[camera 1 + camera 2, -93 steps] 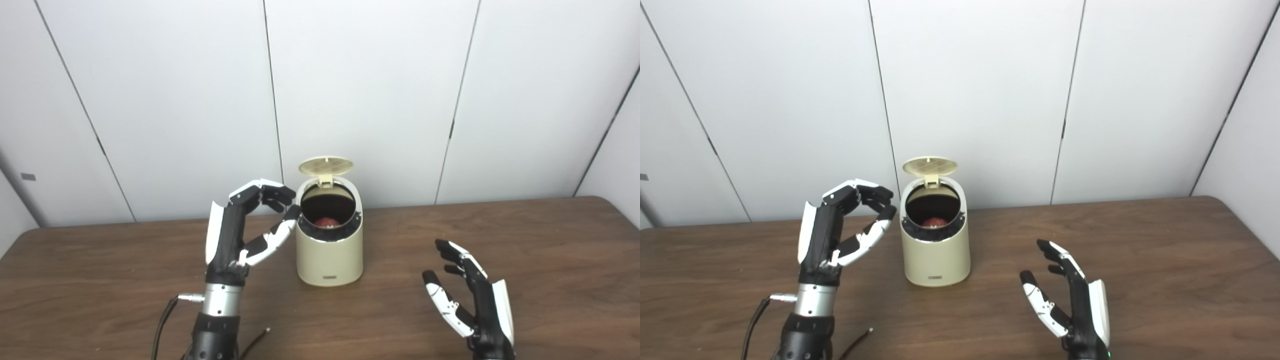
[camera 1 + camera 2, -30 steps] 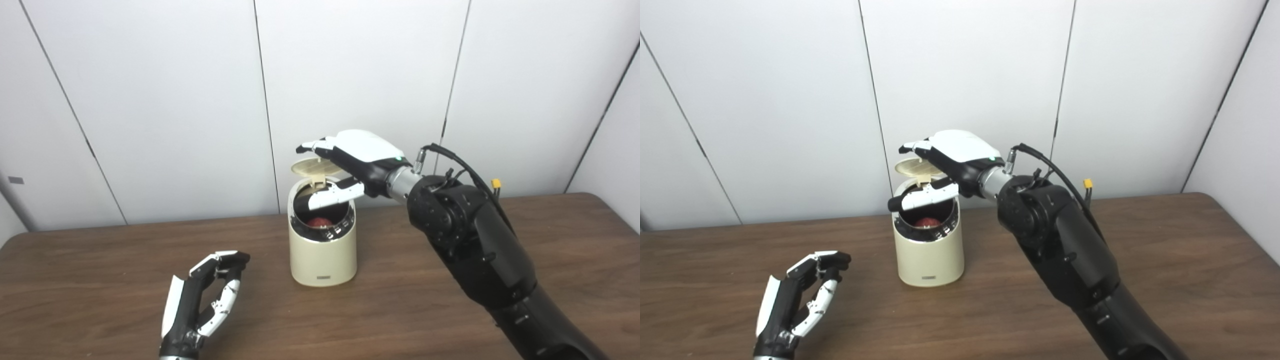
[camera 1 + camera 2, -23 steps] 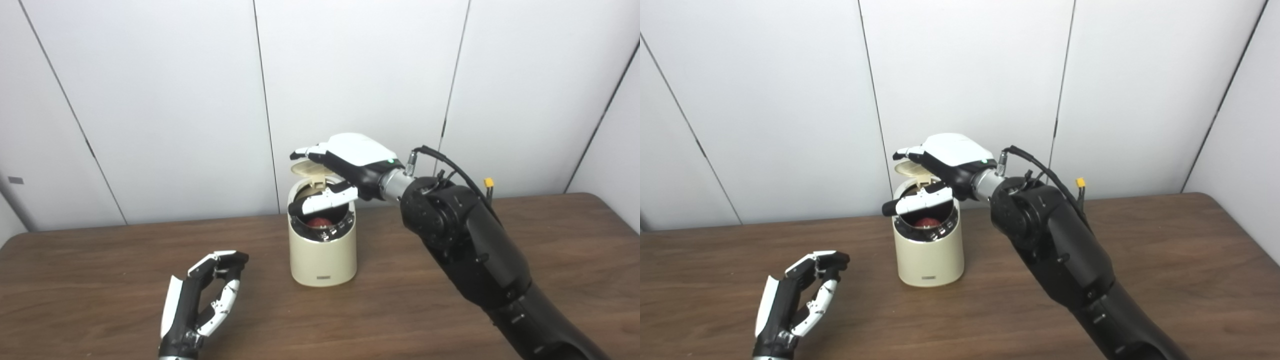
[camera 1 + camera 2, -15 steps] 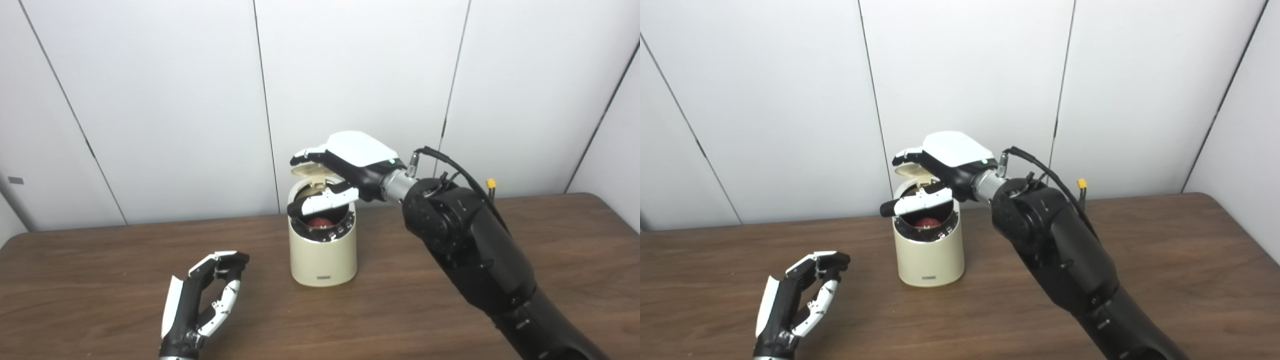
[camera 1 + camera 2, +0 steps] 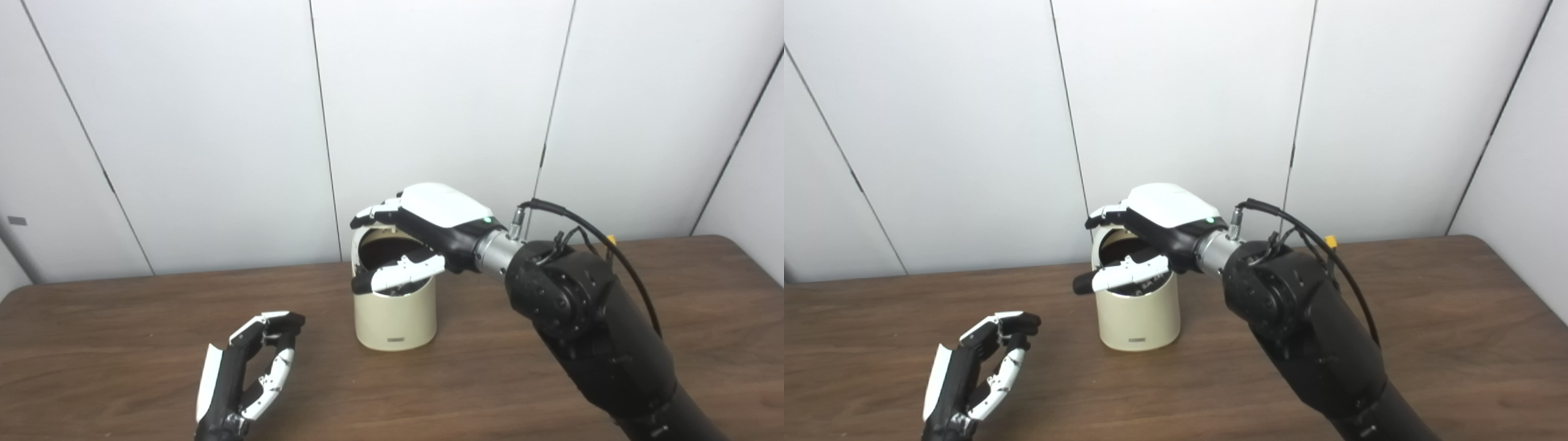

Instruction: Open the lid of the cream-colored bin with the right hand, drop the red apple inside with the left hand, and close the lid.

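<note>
reaching: the right hand [image 5: 429,226] stretches in from the right, palm down, across the top of the cream-colored bin [image 5: 395,309]
right hand fingers: the fingers [image 5: 370,214] are spread and curled over the far, upper part of the bin's rim, while the thumb [image 5: 398,278] lies across the front of the opening; nothing is gripped between them
lid: tipped down under the palm, only a pale edge [image 5: 1105,229] shows beneath the fingers at the back of the opening; whether the fingers press on it cannot be told
bin opening: a dark interior [image 5: 389,251] shows between fingers and thumb, so the lid is not seated shut
cream-colored bin: stands upright on the table [image 5: 551,392], near the middle, close to the wall [image 5: 184,122], with a small dark label low on its front
red apple: cannot be seen in either view; the hand and thumb cover the opening, so its place cannot be told
left hand: the left hand [image 5: 245,373] is low at the near left, well apart from the bin, edge-on and upright well clear of the tabletop
left hand fingers: loosely curved toward the thumb with a clear gap between them, holding nothing
right arm: the bulky black forearm [image 5: 588,324] rises from the lower right, with a black cable [image 5: 588,220] looping over the wrist
</note>
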